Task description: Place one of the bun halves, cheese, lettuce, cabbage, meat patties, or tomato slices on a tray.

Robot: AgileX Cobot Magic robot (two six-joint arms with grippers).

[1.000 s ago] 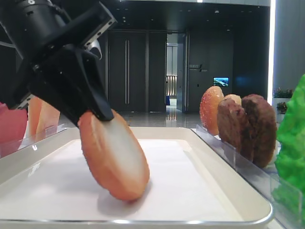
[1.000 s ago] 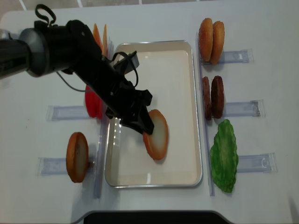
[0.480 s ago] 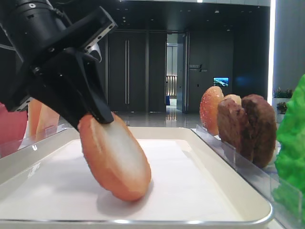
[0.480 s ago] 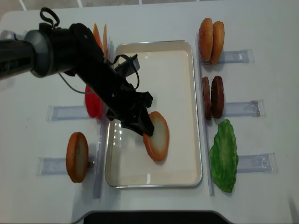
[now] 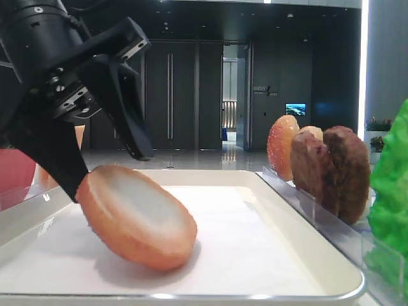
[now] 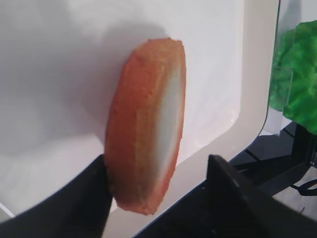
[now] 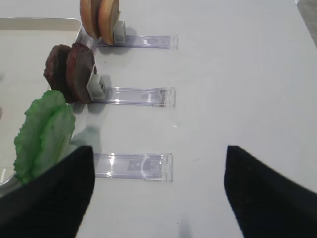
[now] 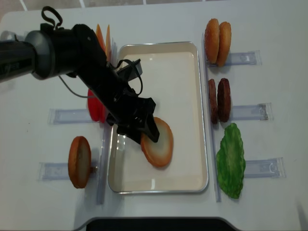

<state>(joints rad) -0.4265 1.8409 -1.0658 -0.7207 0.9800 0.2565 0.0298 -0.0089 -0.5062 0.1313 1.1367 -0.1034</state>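
- While the bun half lies tilted on the tray, pale face up and one edge on the liner, the left hand stands spread around its raised edge; one finger seems to touch the rim, the other stands clear.
- From the left wrist view the bun sits near the tray's front rim, well inside the raised edge.
- Right hand: parked over bare tabletop, fingers wide apart, holding nothing.
- Step in hand, as I judge it: letting go and clearing off.
- To do it well: widen fully before lifting, so no finger drags the crust.
- Lift straight away from the bun, not sideways; a side swipe could flip it or push it toward the rim.
- Bun looks likely to settle flat by itself once free; no need to press.
- Risk: the low finger catching under the tilted edge on the way out.
- Patties, lettuce and other buns wait in racks beside the tray.
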